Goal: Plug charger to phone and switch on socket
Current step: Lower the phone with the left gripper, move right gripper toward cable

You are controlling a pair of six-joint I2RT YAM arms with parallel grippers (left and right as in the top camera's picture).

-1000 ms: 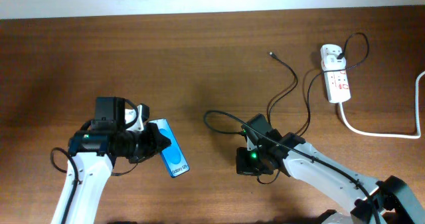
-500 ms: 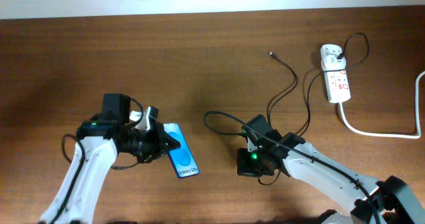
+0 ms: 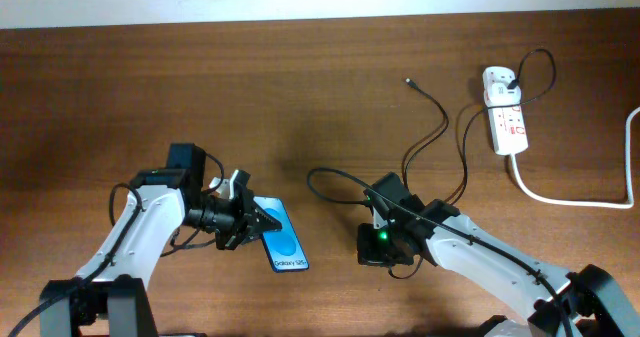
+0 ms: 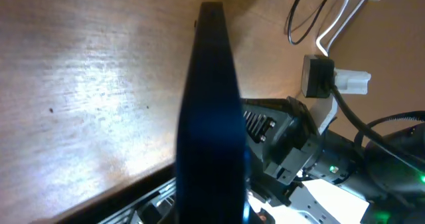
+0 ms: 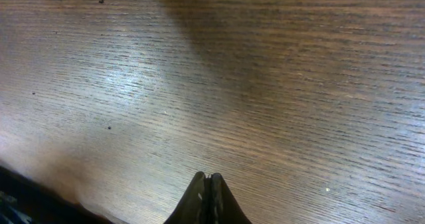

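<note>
- My left gripper (image 3: 252, 222) sits at the left of the table (image 3: 120, 87), clamped on the far end of the phone (image 3: 285, 239). The phone's blue screen faces up and its free end points toward the table's near edge.
- From the left wrist camera the phone (image 4: 209, 117) shows only edge-on, as a dark, blurred slab. I cannot make out the fingers on it in that view.
- A loop of the charger (image 3: 440, 127) lies on the wood just right of centre. Part of it disappears under my right arm (image 3: 470, 247).
- My right gripper (image 5: 207, 191) hangs low over bare wood with its fingers pressed together and nothing between them. From overhead the wrist housing covers it.
- The charger's small tip (image 3: 408, 80) lies loose near the far edge, well apart from the phone.
- The socket (image 3: 506, 112) lies at the far right with the charger's black plug in its far end. I cannot read its switch. Its white cord (image 3: 560, 199) runs off the right edge.
</note>
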